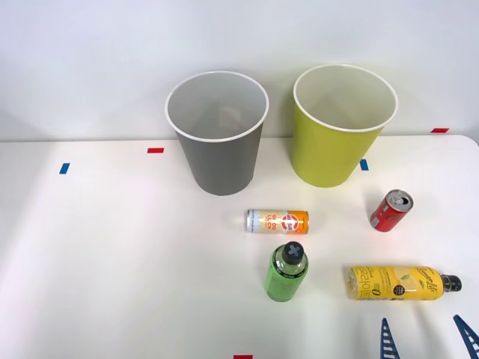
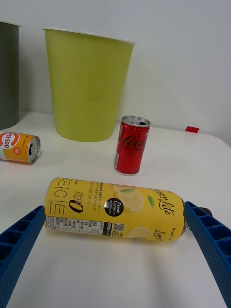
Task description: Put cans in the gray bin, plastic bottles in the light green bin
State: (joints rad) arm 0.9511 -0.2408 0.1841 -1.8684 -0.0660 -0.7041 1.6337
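The gray bin (image 1: 217, 134) and the light green bin (image 1: 340, 127) stand side by side at the back of the white table. A slim silver-and-orange can (image 1: 277, 221) lies on its side in front of them. A short red can (image 1: 391, 210) stands upright to the right. The bright green bottle (image 1: 286, 272) stands upright with its black cap on. The yellow lemon-label bottle (image 1: 397, 283) lies on its side at the front right. My right gripper (image 1: 426, 338) is open just in front of that yellow bottle (image 2: 115, 210), with its blue fingers (image 2: 211, 240) wide apart and touching nothing.
Small red (image 1: 155, 150) and blue (image 1: 64, 168) tape marks dot the table. The wall rises right behind the bins. Wide bare tabletop (image 1: 112, 247) lies to the left.
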